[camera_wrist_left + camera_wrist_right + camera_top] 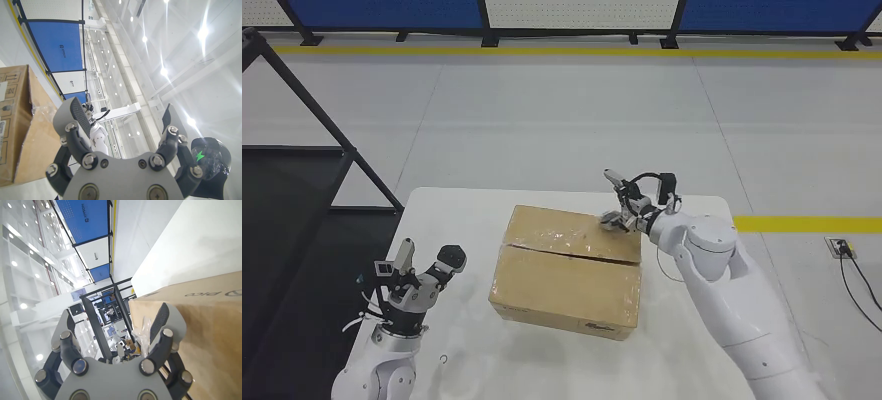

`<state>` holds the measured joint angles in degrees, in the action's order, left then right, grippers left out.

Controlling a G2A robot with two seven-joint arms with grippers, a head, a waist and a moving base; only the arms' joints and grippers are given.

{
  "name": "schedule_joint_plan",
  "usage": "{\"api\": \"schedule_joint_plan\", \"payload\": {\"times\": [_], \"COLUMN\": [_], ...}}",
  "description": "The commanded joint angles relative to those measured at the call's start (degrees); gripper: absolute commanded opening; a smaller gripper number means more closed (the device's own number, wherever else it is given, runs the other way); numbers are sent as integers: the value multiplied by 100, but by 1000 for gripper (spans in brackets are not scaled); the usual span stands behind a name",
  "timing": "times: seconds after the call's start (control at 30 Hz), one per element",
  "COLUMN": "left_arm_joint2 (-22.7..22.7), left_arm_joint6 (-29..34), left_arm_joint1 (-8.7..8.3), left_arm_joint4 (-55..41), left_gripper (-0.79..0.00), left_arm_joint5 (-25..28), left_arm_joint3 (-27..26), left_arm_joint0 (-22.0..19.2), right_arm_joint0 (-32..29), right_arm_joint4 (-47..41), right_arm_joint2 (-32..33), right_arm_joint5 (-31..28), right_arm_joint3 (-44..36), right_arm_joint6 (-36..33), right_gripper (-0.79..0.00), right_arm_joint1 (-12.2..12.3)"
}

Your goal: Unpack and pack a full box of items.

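Observation:
A closed brown cardboard box [567,268] lies in the middle of the white table [672,350], its two top flaps meeting along a taped seam. My right gripper [616,203] is at the box's far right corner, open, one finger [159,321] resting on the box top [208,323] beside a torn strip of clear tape [140,332]. My left gripper [426,262] is near the table's left edge, pointing upward and open with nothing between its fingers [80,115]. The box's side [20,117] shows beside it, apart from it.
A black metal frame [312,130] stands off the table's left side. A yellow floor line [802,224] runs behind the table on the right. A cable [857,280] trails on the floor at the right. Bare tabletop surrounds the box.

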<state>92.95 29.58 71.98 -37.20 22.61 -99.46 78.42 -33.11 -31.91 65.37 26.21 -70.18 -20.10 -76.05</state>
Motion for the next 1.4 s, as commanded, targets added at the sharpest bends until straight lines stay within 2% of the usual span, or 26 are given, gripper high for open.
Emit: {"api": "schedule_joint_plan", "payload": {"times": [0.0,0.17,0.27,0.43,0.47,0.5,0.53,0.57,0.6,0.67,0.83,0.87,1.13,1.37], "left_arm_joint2": [5,26,31,17,13,8,3,-1,-6,-10,-25,-30,-46,-25], "left_arm_joint6": [5,2,-4,-17,-18,-25,-28,-26,-26,-28,-36,-35,-53,-107], "left_arm_joint1": [-1,-2,-2,-1,-1,0,0,0,1,1,2,3,5,3], "left_arm_joint4": [-7,-12,-16,21,28,32,40,48,40,40,69,73,81,151], "left_gripper": [0,0,0,0,0,0,0,0,0,0,0,0,0,0], "left_arm_joint5": [2,19,23,16,13,9,7,6,5,6,11,11,15,25], "left_arm_joint3": [7,-2,-15,-56,-62,-69,-77,-82,-86,-88,-83,-82,-69,83], "left_arm_joint0": [9,38,52,69,68,67,65,65,64,65,67,65,44,-39], "right_arm_joint0": [25,130,142,9,-6,-26,-58,-88,-111,-132,-111,-108,-159,-564], "right_arm_joint4": [-226,59,471,788,854,918,971,1030,1101,1297,1725,1799,1890,1665], "right_arm_joint2": [-18,-167,-182,78,113,177,225,253,290,305,292,272,372,580], "right_arm_joint5": [-9,98,127,326,427,461,510,576,640,853,1209,1253,1214,936], "right_arm_joint3": [53,93,20,-174,-233,-285,-337,-400,-452,-544,-652,-671,-890,-1476], "right_arm_joint6": [158,125,-181,-398,-493,-528,-570,-661,-728,-906,-1326,-1394,-1646,-1822], "right_gripper": [0,0,0,0,-55,-151,-317,-419,-443,-542,-702,-785,-785,-785], "right_arm_joint1": [-43,-59,1,117,142,167,190,212,236,284,382,396,472,538]}}
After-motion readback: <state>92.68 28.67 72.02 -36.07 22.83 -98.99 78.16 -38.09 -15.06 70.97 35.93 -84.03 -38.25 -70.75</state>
